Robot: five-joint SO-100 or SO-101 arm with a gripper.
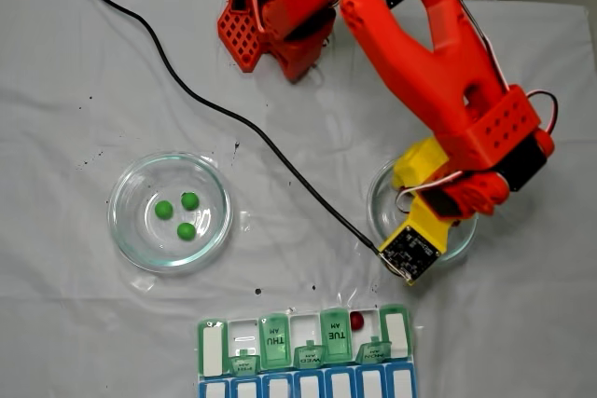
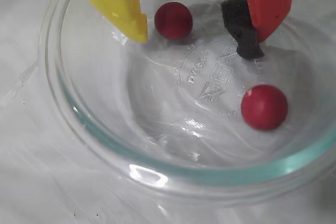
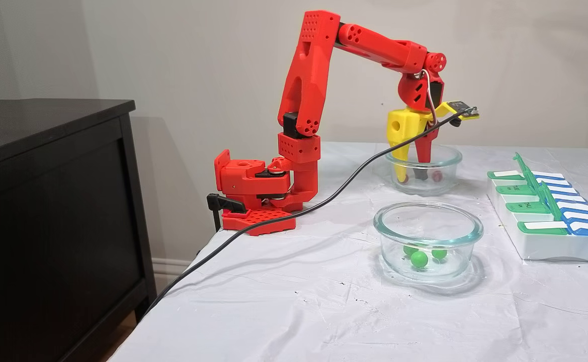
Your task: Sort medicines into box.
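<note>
Wrist view: the gripper (image 2: 197, 27), jaws apart and empty, is lowered into a glass dish (image 2: 79, 124) holding 2 red balls (image 2: 173, 20). 1 red ball (image 1: 356, 321) already lies in the pill organizer (image 1: 303, 351); 3 green balls (image 1: 189, 200) wait in the other dish (image 1: 126, 230). By this count, 5 medicines are left.
</note>
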